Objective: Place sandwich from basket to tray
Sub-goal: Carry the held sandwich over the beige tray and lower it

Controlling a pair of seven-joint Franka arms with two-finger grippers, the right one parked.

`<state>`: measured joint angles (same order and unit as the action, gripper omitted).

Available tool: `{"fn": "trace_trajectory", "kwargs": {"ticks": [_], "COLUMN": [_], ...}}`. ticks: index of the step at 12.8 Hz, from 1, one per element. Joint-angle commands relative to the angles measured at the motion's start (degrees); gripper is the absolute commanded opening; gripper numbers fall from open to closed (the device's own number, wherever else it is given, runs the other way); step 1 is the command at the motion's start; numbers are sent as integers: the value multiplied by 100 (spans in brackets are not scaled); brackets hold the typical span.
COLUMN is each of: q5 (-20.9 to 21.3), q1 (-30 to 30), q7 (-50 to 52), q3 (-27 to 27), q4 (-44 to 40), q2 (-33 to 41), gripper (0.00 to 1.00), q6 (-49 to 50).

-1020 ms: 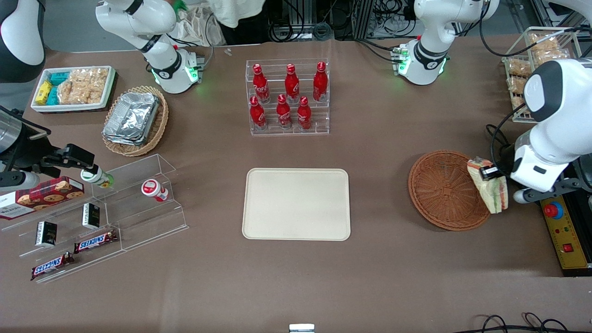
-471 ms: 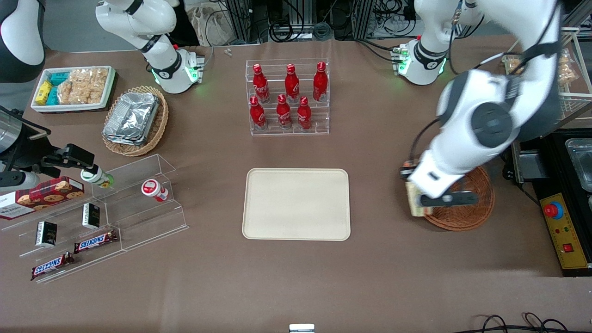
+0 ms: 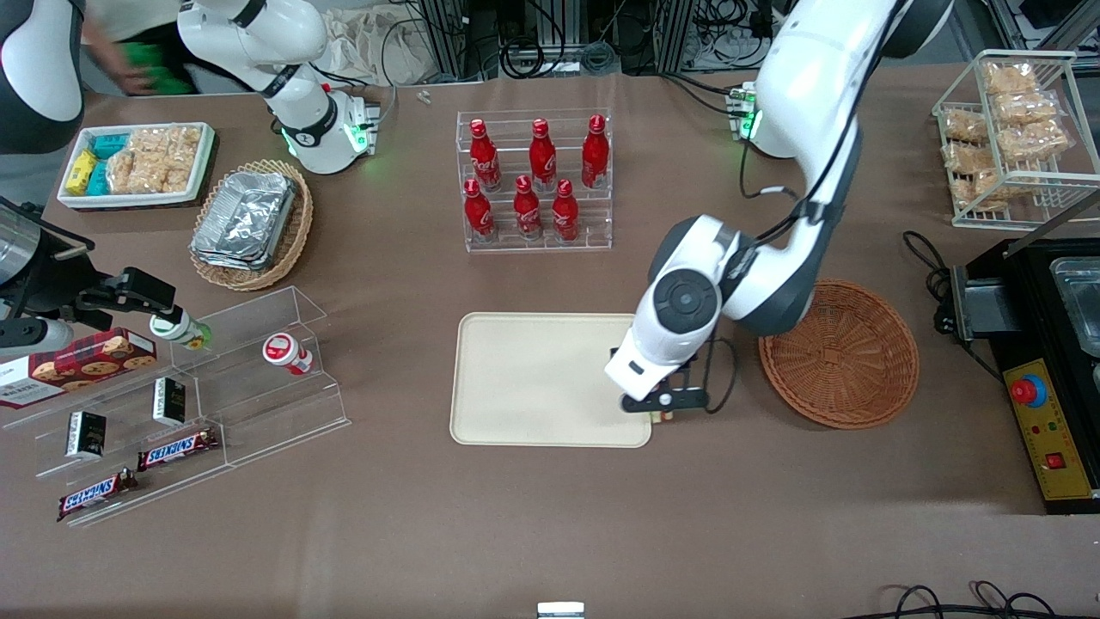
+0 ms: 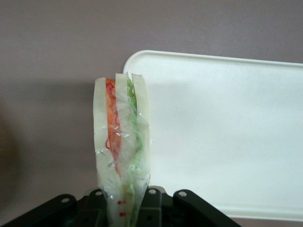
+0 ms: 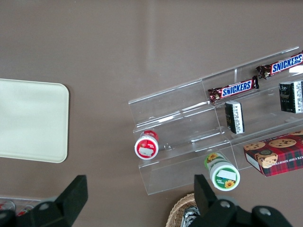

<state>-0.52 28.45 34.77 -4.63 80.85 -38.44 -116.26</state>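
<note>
The gripper (image 3: 663, 404) is held above the edge of the tray (image 3: 533, 378) that faces the basket (image 3: 838, 352), at the tray corner nearer the front camera. In the front view it is mostly covered by the arm's white wrist, and only its dark base and a small sliver of the sandwich (image 3: 664, 417) are seen beneath it.

In the left wrist view the sandwich (image 4: 122, 156) is seen pinched between the gripper's fingers (image 4: 124, 208), which are closed on its lower end. The wedge is held upright and clear of any surface, with its pale bread slices standing on edge, orange-red filling on one side and green filling on the other, all under clear wrap. It hangs over the brown tablecloth (image 4: 57, 71) just beside the rounded corner of the tray (image 4: 227, 132), overlapping the tray's rim slightly.

The basket is left with nothing in it, near the tray toward the working arm's end of the table. A clear rack of red bottles (image 3: 534, 180) stands farther from the front camera than the tray.
</note>
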Motion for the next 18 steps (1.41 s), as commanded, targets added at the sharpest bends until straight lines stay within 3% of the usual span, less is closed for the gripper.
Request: {"fn": "trace_trajectory", "kwargs": {"ticks": [1,8,9,10,11,12,18], "q5": [-115,-115,-115,-115,-106,-71,-36], "q1": [55,222,213,222,213,213,99], "q7": [57,65,65,65,57,48,22], "q3": [6,6,6,6,6,14,145], "q4": [-245,-245,-245,-245,-245,-245,-210], "q2": [-216,-700,-700,-700,-692,-665,-43], "gripper": [0,0,9,34,77,100,100], "q6": [-28,-1004,-1004,-1004,-1013,-1013,-873]}}
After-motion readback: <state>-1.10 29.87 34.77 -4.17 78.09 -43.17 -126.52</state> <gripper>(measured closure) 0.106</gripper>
